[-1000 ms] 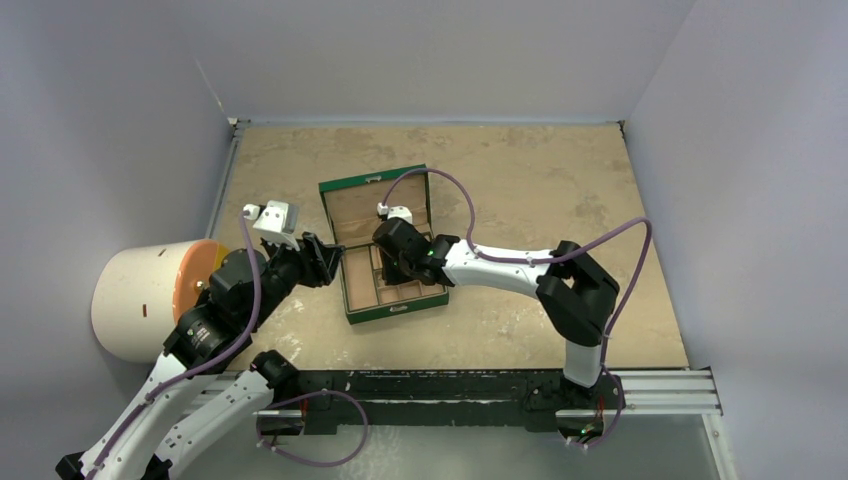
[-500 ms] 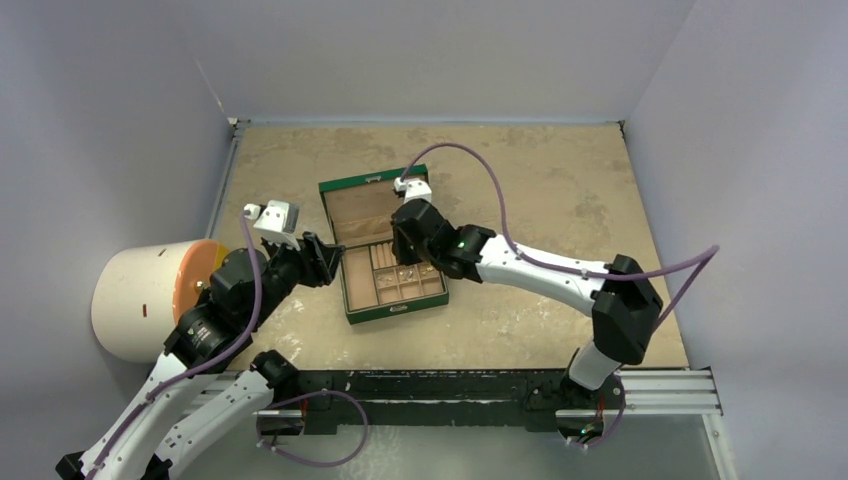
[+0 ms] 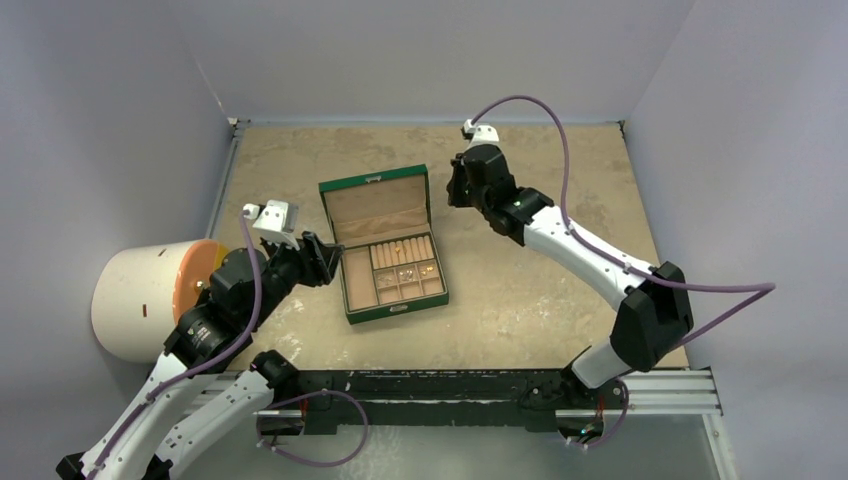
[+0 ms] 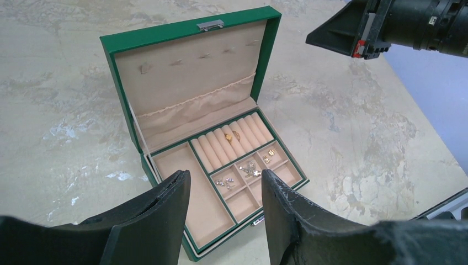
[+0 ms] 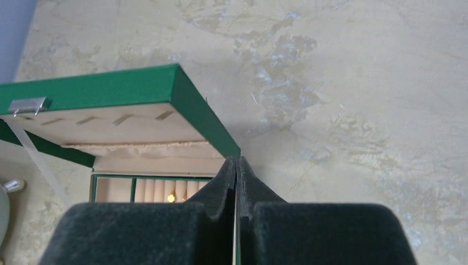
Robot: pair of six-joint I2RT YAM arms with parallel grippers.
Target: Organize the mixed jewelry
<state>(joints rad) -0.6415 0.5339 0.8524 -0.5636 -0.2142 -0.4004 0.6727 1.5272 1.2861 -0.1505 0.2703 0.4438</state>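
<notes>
The mixed jewelry [image 4: 249, 169] lies in the ring rolls and small compartments of the open green box [image 4: 187, 32], with open tabletop [image 4: 359, 138] to its right. The left gripper [image 4: 225, 179] hovers at the box's left edge, parted and empty. The right gripper [image 5: 236, 165], fingers pressed together on nothing, hangs beside the lid's corner.

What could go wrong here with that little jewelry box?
The left claw hangs open right by the green box; a nudge could shift it and scatter the tiny jewelry out of its compartments. The shut right claw sits near the raised lid; a careless swing might knock it closed.
</notes>
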